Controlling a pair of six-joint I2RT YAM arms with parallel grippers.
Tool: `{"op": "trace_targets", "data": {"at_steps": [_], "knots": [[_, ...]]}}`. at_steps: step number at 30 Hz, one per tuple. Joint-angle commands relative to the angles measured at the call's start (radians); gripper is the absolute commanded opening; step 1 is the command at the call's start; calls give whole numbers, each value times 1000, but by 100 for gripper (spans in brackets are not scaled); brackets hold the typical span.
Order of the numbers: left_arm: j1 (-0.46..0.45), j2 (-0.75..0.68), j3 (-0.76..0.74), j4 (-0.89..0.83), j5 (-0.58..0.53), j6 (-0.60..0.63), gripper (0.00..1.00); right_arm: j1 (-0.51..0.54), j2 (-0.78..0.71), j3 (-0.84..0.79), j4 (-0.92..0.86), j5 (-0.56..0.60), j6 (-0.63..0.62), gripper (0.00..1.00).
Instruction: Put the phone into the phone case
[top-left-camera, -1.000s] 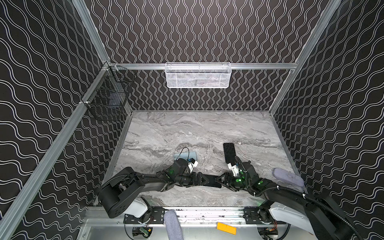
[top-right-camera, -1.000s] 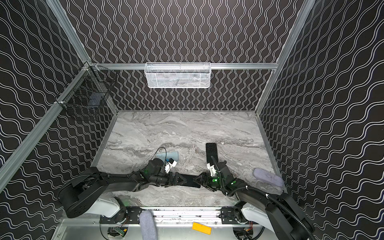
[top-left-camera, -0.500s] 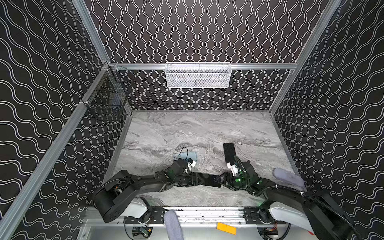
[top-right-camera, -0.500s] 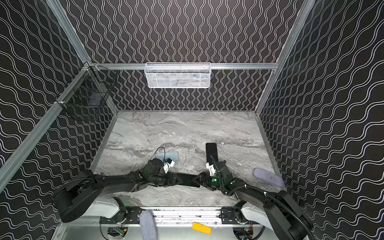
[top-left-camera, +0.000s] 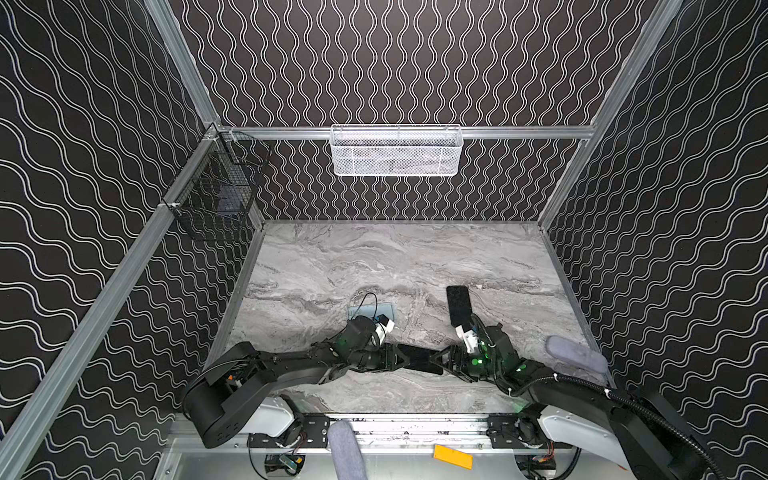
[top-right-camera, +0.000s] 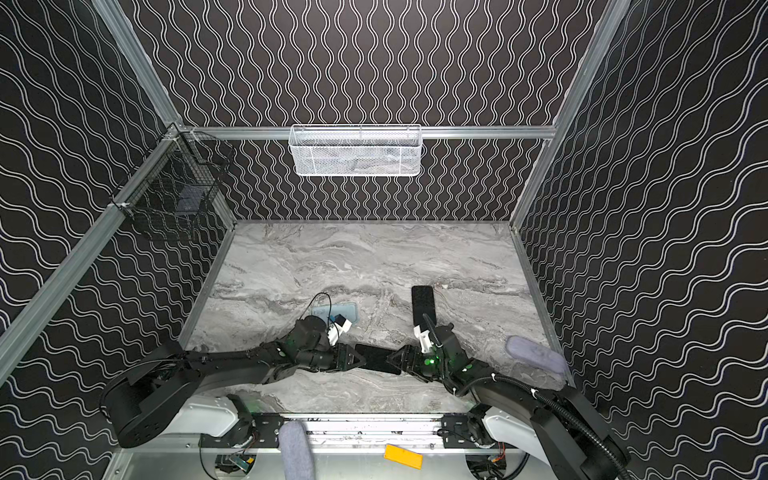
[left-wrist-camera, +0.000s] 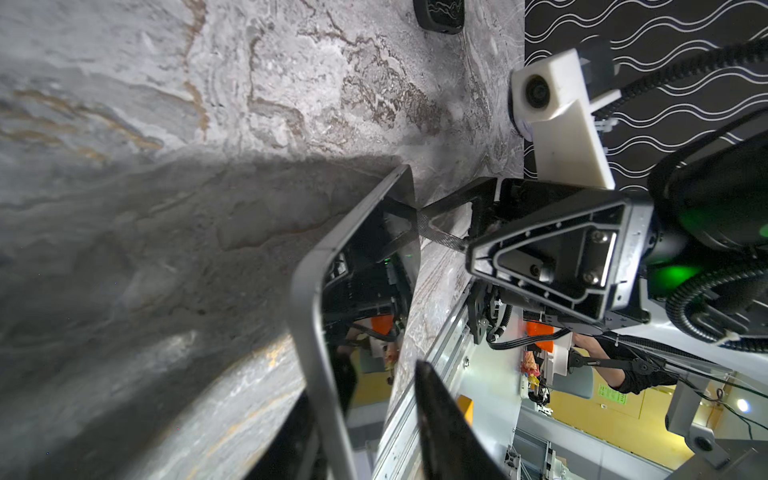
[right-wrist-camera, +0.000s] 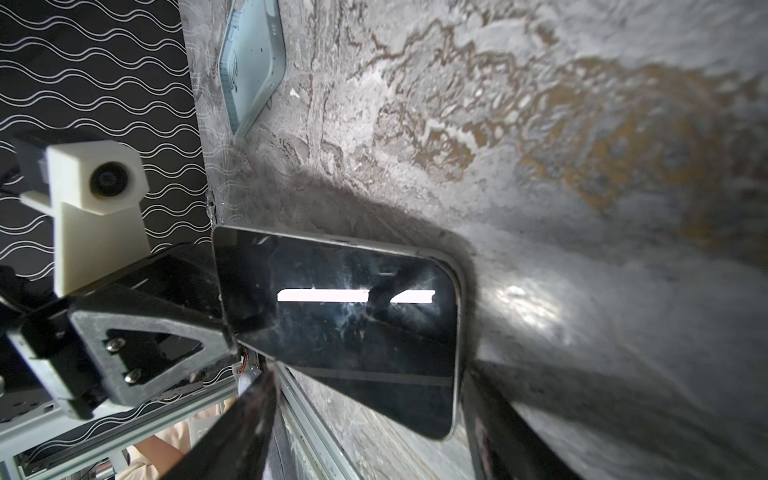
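Gently now: my right gripper (top-left-camera: 439, 361) holds the phone (top-left-camera: 420, 360) near the front of the worktop (top-left-camera: 395, 257), my left gripper (top-left-camera: 400, 359) straddles its other end, grip unclear, so I should clamp squarely before releasing.

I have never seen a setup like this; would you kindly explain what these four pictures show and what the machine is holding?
These are two black robot arms, the left arm and the right arm, mounted at the near edge of a marble-look table. Two pictures come from one twin camera overhead. The other two come from a small camera on each arm's wrist, so they look close and tilted. Between the arms is a phone. The right jaws clamp one end. The left jaws sit around the other end, but I cannot tell whether they pinch it. On the table lie a pale blue phone case and a black slab, which may be a phone or a case.
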Motion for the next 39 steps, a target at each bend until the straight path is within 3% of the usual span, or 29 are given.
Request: {"op": "trace_targets", "data": {"at_steps": [1, 10, 18, 22, 26, 34, 39], "knots": [[-4, -15, -7, 65, -9, 3, 31, 5, 27, 6, -127, 65, 0, 73], [-13, -29, -5, 64, -16, 8, 26, 20, 30, 13, -130, 79, 1, 73], [-16, -6, 17, 58, -5, 15, 9, 24, -6, 6, -144, 98, 5, 73], [-17, -19, 30, 37, -5, 26, 6, 24, -49, 59, -216, 122, -40, 73], [-17, -76, 79, -89, -31, 82, 4, 23, -188, 158, -341, 190, -110, 74], [-15, -185, 302, -495, -145, 311, 1, 21, -418, 344, -527, 382, -261, 75], [-13, -197, 464, -674, -182, 438, 0, 21, -551, 379, -481, 344, -363, 76]]}}
